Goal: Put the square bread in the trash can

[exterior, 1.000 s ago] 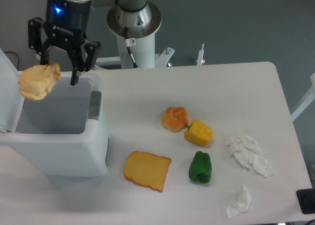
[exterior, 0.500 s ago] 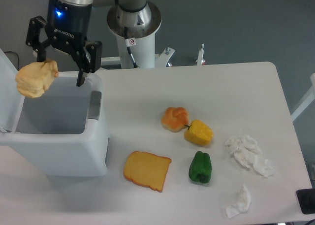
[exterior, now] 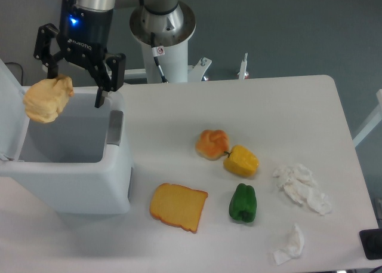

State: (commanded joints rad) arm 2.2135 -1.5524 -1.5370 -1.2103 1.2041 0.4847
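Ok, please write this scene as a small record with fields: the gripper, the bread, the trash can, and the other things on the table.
gripper: gripper open, fingers spread wide above the trash can
square bread: square bread at the left finger, over the bin's open top; not gripped from both sides
trash can: trash can white, lid flipped open, at the table's left side
other foods: round bun, yellow pepper, green pepper, toast slice
other items: crumpled tissues, right side of table
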